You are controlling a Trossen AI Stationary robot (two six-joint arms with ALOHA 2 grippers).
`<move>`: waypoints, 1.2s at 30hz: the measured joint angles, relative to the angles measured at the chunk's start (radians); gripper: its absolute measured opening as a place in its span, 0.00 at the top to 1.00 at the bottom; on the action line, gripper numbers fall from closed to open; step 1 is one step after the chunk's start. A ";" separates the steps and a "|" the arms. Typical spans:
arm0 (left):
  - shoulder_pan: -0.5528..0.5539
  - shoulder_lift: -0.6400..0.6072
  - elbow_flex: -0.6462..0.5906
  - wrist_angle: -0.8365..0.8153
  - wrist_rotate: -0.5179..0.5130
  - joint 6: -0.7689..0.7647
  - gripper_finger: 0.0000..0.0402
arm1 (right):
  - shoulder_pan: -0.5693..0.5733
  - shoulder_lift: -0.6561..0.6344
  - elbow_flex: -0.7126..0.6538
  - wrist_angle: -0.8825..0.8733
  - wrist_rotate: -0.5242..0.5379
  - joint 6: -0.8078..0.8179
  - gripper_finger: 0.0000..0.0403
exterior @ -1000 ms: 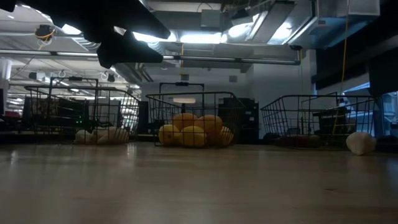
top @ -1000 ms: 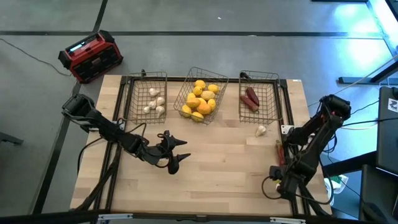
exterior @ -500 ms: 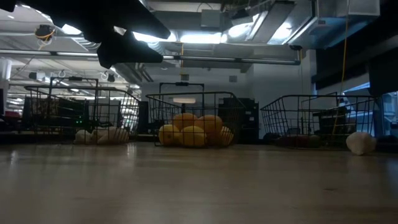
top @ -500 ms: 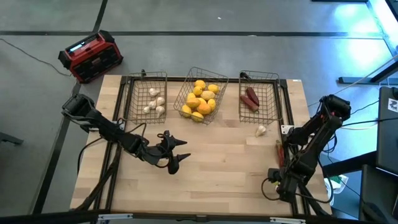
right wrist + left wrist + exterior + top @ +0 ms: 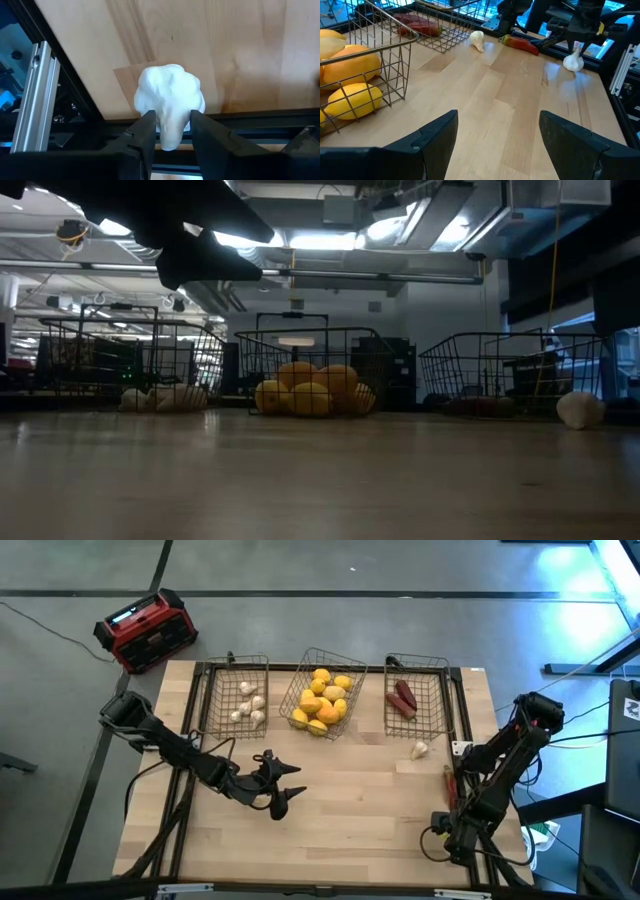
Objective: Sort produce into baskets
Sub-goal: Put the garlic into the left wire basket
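A pale wooden tabletop (image 5: 340,800) with a dark metal frame around it stands on a grey floor, and a red-and-black box (image 5: 146,631) sits on that floor beyond the far left corner; the low view looks across the boards into a dim room with ceiling lights and ducts. One thing differs from the earlier frames: the right end effector has closed on a garlic bulb; the left arm and the other pieces lie just where they were. Three wire baskets stand in a row along the far edge: the left basket (image 5: 237,697) holds white bulbs, the middle basket (image 5: 322,693), turned at an angle, holds yellow lemons and an orange piece, and the right basket (image 5: 416,695) holds dark red pieces. A loose white bulb (image 5: 420,749) lies on the boards just in front of the right basket, and a red pepper (image 5: 520,44) lies near the tabletop's right edge. The left end effector (image 5: 283,786) hangs over the middle of the tabletop in front of the baskets, released, its fingers (image 5: 437,136) spread wide with nothing between them. The right end effector (image 5: 452,830) is at the right front edge of the tabletop, clenched on a garlic bulb (image 5: 169,102), which sits between its two fingers (image 5: 143,131) above the frame rail, well apart from the baskets.
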 joint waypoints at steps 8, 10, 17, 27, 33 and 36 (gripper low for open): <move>0.000 0.000 0.000 0.000 0.000 -0.001 0.31 | 0.000 0.000 0.000 -0.001 0.002 -0.006 0.76; 0.000 0.000 0.000 0.000 0.000 -0.001 0.31 | -0.001 0.000 0.000 0.005 0.008 -0.007 0.80; 0.000 0.000 0.000 0.001 0.000 -0.003 0.31 | -0.001 0.000 0.006 0.063 0.039 -0.016 0.93; 0.000 0.000 0.000 0.021 0.000 -0.004 0.31 | -0.108 -0.001 0.088 0.096 0.445 -0.186 0.96; 0.000 0.000 0.000 0.062 0.000 0.017 0.31 | -0.220 0.006 0.088 0.184 0.745 -0.395 0.97; 0.000 0.001 0.000 0.062 0.002 0.013 0.31 | -0.296 0.042 0.088 0.283 0.812 -0.516 0.96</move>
